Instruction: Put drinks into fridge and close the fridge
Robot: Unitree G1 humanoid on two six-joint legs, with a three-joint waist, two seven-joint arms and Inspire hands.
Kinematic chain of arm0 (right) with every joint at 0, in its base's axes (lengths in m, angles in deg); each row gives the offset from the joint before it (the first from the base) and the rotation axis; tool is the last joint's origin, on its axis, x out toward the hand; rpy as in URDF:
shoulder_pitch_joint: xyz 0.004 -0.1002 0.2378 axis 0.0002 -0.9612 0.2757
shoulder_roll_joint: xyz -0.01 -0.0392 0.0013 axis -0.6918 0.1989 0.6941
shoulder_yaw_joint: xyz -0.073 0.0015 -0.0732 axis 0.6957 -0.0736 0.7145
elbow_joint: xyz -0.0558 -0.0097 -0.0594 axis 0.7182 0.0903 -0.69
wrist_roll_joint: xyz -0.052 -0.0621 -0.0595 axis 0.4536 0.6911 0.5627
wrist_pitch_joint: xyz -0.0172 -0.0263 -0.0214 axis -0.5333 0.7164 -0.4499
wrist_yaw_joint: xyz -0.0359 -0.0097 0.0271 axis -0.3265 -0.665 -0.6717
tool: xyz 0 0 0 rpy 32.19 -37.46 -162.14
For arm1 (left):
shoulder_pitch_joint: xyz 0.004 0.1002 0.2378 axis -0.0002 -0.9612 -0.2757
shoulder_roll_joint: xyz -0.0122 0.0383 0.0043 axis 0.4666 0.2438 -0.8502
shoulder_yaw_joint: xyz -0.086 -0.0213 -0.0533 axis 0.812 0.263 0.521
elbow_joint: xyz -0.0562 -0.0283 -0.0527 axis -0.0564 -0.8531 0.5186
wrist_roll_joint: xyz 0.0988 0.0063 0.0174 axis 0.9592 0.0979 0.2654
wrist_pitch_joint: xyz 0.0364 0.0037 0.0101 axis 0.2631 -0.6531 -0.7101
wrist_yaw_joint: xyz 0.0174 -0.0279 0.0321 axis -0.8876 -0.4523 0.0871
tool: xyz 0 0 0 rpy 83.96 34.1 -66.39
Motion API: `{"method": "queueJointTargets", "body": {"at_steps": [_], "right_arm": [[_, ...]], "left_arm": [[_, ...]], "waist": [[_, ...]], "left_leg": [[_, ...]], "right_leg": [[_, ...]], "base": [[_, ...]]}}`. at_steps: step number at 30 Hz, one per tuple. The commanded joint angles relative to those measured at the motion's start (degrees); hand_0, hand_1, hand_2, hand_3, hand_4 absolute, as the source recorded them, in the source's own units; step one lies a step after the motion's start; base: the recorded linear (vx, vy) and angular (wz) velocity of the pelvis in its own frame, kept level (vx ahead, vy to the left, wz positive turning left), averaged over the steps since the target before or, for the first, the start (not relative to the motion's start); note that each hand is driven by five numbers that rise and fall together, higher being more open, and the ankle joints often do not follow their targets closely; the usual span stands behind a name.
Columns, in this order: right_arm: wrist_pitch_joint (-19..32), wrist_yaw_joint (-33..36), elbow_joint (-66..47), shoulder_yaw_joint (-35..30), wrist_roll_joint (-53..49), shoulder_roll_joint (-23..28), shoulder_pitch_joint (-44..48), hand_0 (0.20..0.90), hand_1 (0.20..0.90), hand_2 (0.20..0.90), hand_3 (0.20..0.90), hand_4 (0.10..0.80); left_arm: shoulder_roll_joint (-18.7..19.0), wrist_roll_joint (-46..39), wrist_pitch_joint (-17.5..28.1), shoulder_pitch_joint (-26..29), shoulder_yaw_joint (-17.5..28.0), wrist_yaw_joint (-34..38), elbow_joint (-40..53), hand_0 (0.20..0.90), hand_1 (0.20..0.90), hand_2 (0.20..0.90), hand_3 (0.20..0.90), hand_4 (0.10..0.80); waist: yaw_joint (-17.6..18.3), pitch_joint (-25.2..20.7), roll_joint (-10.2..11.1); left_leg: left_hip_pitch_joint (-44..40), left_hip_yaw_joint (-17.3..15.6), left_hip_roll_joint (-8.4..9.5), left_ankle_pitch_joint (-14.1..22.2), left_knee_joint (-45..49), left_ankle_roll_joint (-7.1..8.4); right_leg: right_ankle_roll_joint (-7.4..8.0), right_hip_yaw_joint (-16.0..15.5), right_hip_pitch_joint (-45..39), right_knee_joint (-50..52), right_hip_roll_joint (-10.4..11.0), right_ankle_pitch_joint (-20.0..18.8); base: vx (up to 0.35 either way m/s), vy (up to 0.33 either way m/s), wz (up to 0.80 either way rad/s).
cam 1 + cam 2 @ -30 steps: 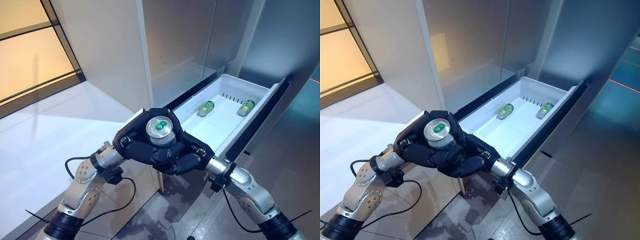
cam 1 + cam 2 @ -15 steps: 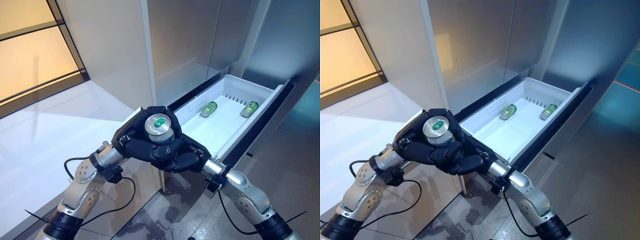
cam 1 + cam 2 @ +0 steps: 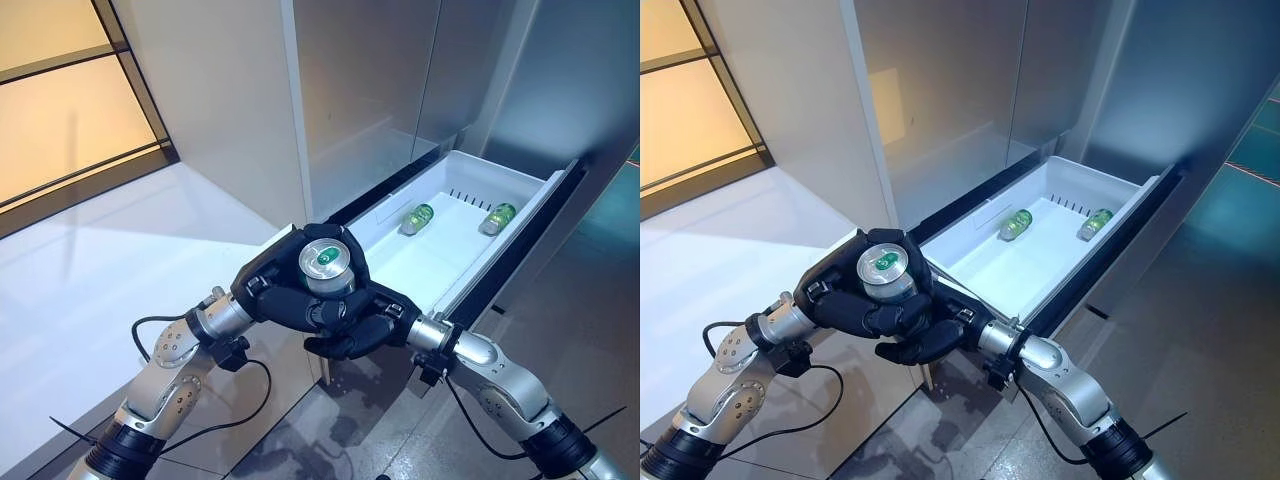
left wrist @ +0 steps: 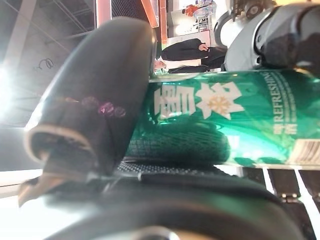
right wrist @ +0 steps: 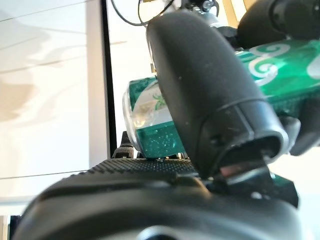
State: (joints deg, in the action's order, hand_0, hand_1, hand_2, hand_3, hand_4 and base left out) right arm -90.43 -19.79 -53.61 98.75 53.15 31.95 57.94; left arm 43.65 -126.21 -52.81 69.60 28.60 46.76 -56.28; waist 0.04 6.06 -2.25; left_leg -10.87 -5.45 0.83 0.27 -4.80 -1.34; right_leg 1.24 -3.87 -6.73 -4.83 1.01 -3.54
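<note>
I hold a green can point(image 3: 326, 262) upright between both hands, just in front of the near corner of the open white fridge drawer point(image 3: 495, 178). My left hand point(image 3: 272, 290) is curled round the can from the left. My right hand point(image 3: 362, 322) is open round it from below and from the right. In the left wrist view the can point(image 4: 225, 120) lies across my palm under my thumb point(image 4: 95, 100). In the right wrist view my thumb point(image 5: 200, 90) crosses the can point(image 5: 150, 115). Two green cans point(image 3: 416, 217) point(image 3: 497, 217) lie on their sides in the drawer.
The steel fridge doors point(image 3: 370, 90) stand shut above the drawer. A white counter surface point(image 3: 100, 250) stretches to the left under a lit panel point(image 3: 60, 100). Grey floor point(image 3: 580, 330) lies to the right of the drawer.
Both hands and the can have shifted slightly down and to the right. My right hand's fingers now sit lower under the can.
</note>
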Motion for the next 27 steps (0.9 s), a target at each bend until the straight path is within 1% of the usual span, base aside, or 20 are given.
{"method": "queueJointTargets", "body": {"at_steps": [1,5,6,7,8,16,22,27], "right_arm": [[5.94,-2.37,-7.74,1.80,-5.03,-6.23,11.47,0.900,0.900,0.900,0.900,0.800],[5.48,-1.47,-7.76,2.00,-7.05,-7.25,11.63,0.900,0.900,0.900,0.900,0.800],[5.49,-1.56,-7.51,2.06,-7.45,-7.60,11.47,0.825,0.825,0.825,0.812,0.712],[5.59,-1.36,-7.39,2.23,-7.61,-8.12,11.28,0.660,0.660,0.660,0.620,0.520],[5.75,-1.14,-7.19,2.42,-8.53,-8.79,11.05,0.300,0.300,0.300,0.200,0.100],[6.44,-0.21,-7.41,2.76,-8.32,-10.62,10.24,0.300,0.300,0.300,0.200,0.100],[6.51,0.31,-7.43,2.78,-7.98,-10.67,10.11,0.300,0.300,0.300,0.200,0.100],[6.75,0.40,-7.35,2.68,-6.82,-10.57,10.06,0.300,0.300,0.300,0.200,0.100]], "left_arm": [[-4.52,-5.77,4.27,12.01,-1.92,-0.46,2.30,0.300,0.300,0.300,0.200,0.100],[-5.51,-6.03,4.50,12.12,-2.61,-0.60,2.29,0.300,0.300,0.300,0.200,0.100],[-5.88,-5.96,4.69,12.00,-2.76,-0.75,2.28,0.300,0.300,0.300,0.200,0.100],[-6.15,-5.96,4.73,11.99,-2.90,-0.58,2.41,0.300,0.300,0.300,0.200,0.100],[-6.64,-5.67,4.90,11.96,-3.04,-0.36,2.49,0.300,0.300,0.300,0.200,0.100],[-7.71,-4.49,4.47,11.91,-3.66,0.74,2.76,0.300,0.300,0.300,0.200,0.100],[-7.98,-3.51,4.45,11.23,-3.64,1.07,2.69,0.300,0.300,0.300,0.200,0.100],[-7.74,-0.72,5.35,10.92,-3.69,1.83,2.38,0.300,0.300,0.300,0.200,0.100]], "waist": [[-0.25,-3.56,1.97],[-0.29,-3.56,2.01],[-0.33,-3.56,1.99],[-0.34,-3.59,1.97],[-0.37,-3.57,1.94],[-0.37,-3.41,1.90],[-0.44,-3.37,1.81],[-0.55,-3.29,1.93]], "left_leg": [[1.45,3.54,2.92,3.11,2.21,-1.33],[1.38,3.41,2.92,3.15,2.20,-1.31],[1.36,3.35,2.88,3.13,2.18,-1.29],[1.33,3.28,2.86,3.17,2.18,-1.27],[1.25,3.14,2.77,3.15,2.05,-1.24],[1.22,3.13,2.85,3.22,2.12,-1.29],[1.16,2.97,2.81,3.19,2.06,-1.35],[1.19,3.03,2.83,3.25,2.18,-1.39]], "right_leg": [[2.23,0.74,-0.16,4.42,-0.41,5.88],[2.27,0.50,-0.28,4.26,-0.36,5.79],[2.29,0.40,-0.32,4.24,-0.34,5.79],[2.31,0.34,-0.33,4.23,-0.30,5.82],[2.32,0.17,-0.36,4.18,-0.25,5.79],[2.33,0.02,-0.43,4.01,-0.19,5.70],[2.30,-0.16,-0.43,3.97,-0.18,5.72],[2.28,-0.17,-0.45,4.05,-0.20,5.77]], "base": [[0.000,0.000,0.00],[0.000,0.000,0.00],[0.000,0.000,0.00],[0.000,0.000,0.00],[0.000,0.000,0.00],[0.000,0.000,0.00],[0.000,0.000,0.00],[0.000,0.000,0.00]]}}
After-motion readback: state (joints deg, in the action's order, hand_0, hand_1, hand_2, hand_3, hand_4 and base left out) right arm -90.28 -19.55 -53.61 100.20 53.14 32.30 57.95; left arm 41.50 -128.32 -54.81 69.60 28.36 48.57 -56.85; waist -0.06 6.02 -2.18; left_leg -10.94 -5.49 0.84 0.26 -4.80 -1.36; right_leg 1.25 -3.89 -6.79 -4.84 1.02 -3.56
